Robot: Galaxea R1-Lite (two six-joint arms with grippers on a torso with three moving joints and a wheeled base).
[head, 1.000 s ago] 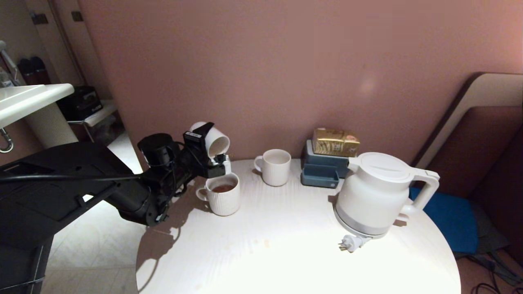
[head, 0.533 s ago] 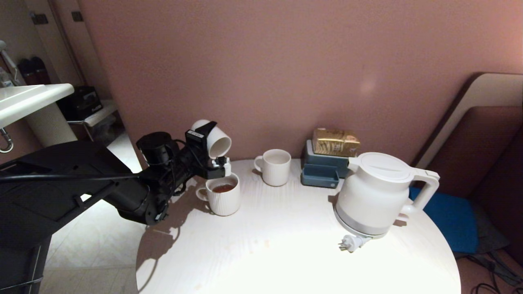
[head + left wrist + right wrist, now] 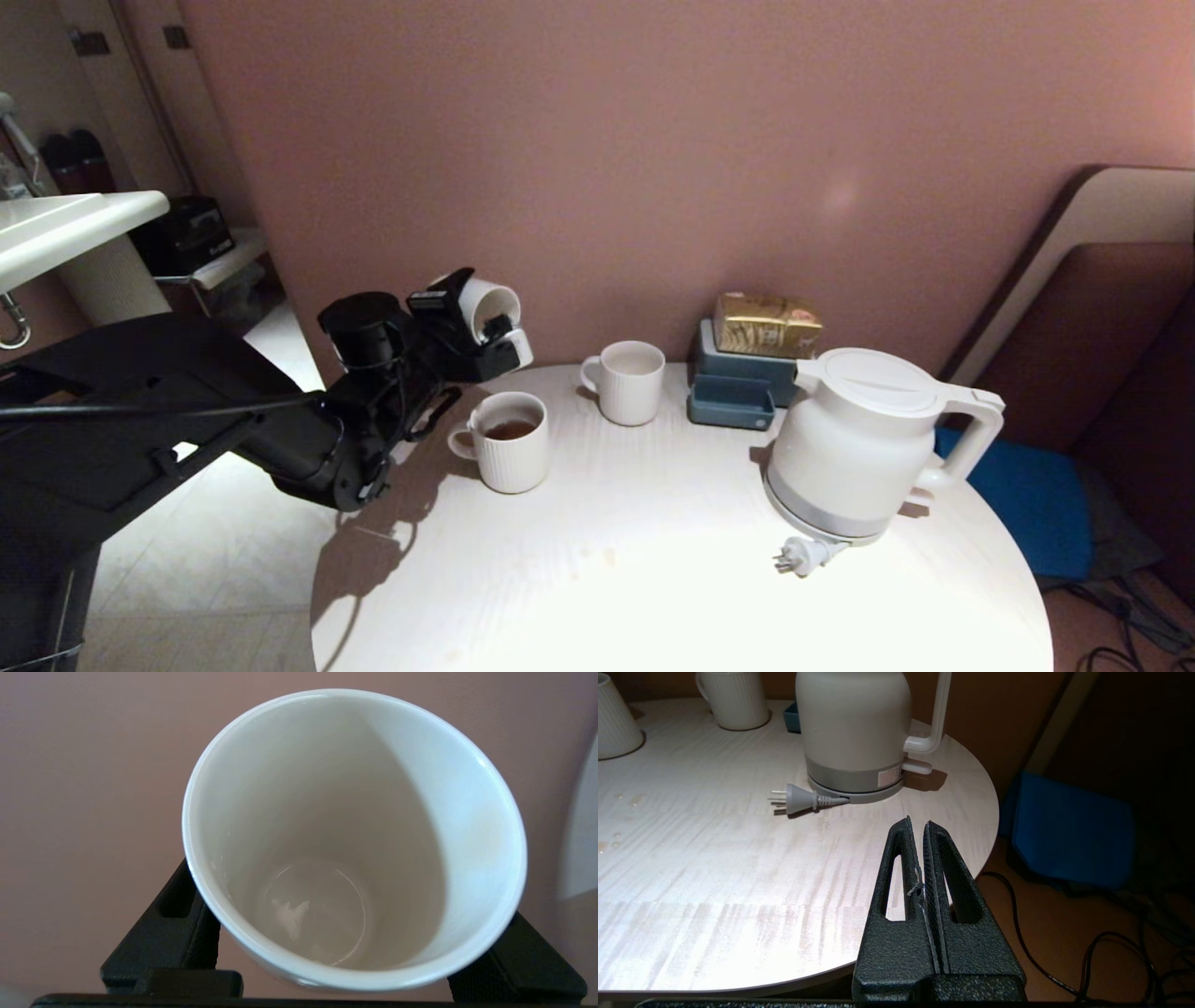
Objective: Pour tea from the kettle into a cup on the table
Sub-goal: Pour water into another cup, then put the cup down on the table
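1. Your left gripper (image 3: 485, 331) clamps the cup (image 3: 485, 308) — small, smooth, white, handleless — in the air at ten o'clock of the ribbed mug (image 3: 507, 455) holding tea (image 3: 510, 430).
2. The cup lies tilted, long axis near level, mouth toward the kettle (image 3: 864, 446) at three o'clock; its inside looks empty.
3. The fingers (image 3: 168, 933) are largely hidden behind the cup.
4. The right gripper (image 3: 917, 828) is closed on nothing by the table (image 3: 714, 872) edge.

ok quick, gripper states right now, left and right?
Left gripper: closed on the cup, held tilted, nothing in it, above the table.
Right gripper: shut, holding nothing, near the table edge.
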